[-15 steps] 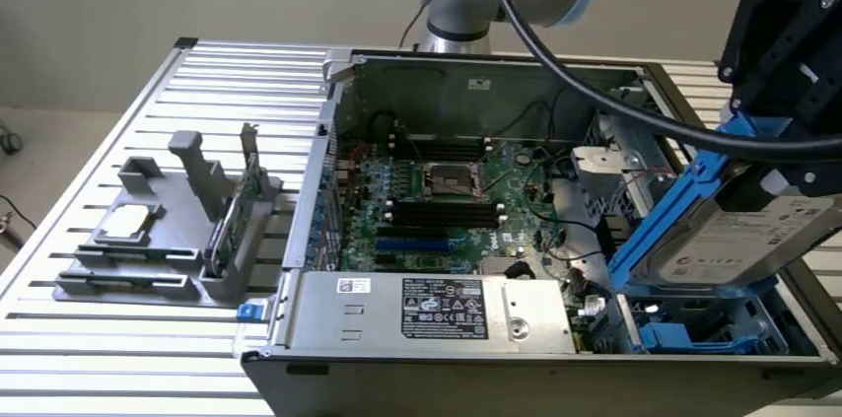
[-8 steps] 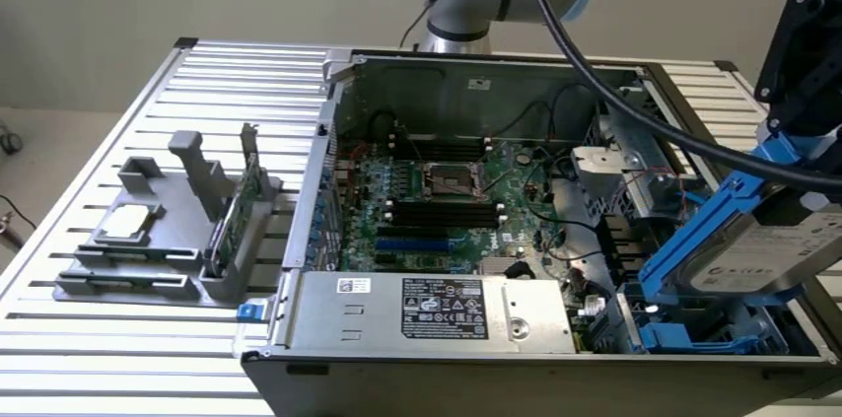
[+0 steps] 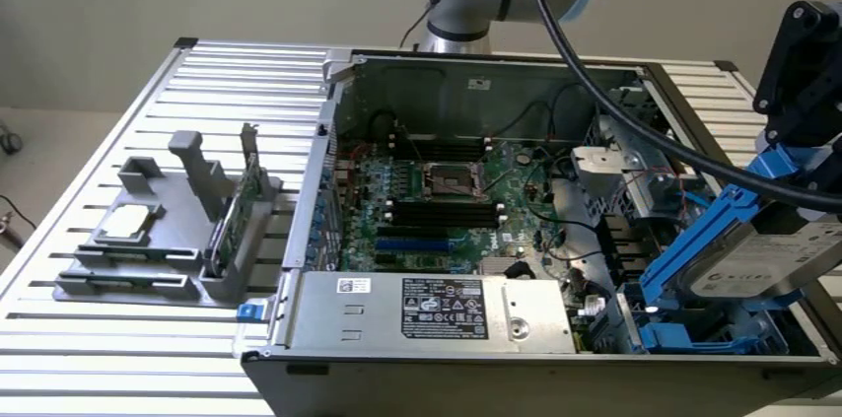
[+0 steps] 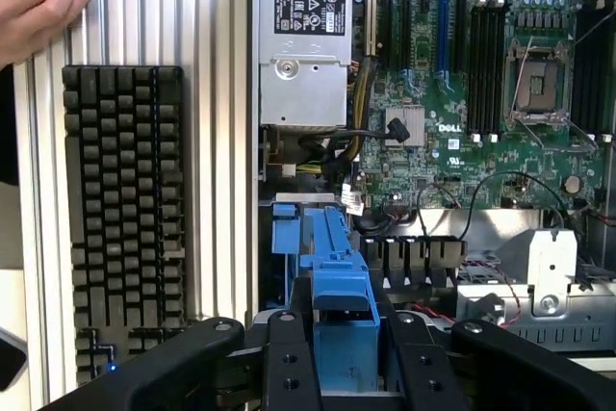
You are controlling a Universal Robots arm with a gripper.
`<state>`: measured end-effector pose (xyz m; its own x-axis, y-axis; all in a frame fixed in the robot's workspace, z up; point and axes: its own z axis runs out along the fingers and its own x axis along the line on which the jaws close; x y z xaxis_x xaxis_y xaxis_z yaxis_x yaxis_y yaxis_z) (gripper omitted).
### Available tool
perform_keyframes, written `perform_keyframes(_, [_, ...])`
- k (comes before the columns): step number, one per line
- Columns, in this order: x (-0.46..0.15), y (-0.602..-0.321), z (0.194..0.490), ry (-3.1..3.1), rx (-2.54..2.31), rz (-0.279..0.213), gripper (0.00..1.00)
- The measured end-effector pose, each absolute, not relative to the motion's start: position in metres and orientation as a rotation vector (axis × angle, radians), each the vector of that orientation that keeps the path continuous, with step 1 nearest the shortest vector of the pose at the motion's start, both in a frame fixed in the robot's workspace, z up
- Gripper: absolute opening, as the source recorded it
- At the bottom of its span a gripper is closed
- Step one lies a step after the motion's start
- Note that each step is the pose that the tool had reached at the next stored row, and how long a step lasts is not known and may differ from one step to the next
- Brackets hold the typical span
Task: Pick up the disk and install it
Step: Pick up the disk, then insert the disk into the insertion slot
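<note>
The disk is a silver-grey hard drive with a pale label and blue rails. It hangs tilted over the front corner of the open computer case, on the exterior view's right. My gripper is shut on the disk from above. In the wrist view, black fingers press on both sides of the disk's blue rail. Below it sits the case's blue drive bay.
Inside the case lie the motherboard and a grey power supply. A grey holder on the slatted table carries a small silver chip and a green card. A black keyboard and a person's hand sit beside the case.
</note>
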<state>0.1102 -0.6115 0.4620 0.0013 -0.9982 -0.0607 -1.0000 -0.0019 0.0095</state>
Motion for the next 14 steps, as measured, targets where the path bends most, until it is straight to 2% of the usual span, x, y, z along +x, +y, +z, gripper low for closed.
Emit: perform_keyframes(14, [0.1097, -0.6115, 0.4591, 2.188, -2.192, 0.066, 0.33])
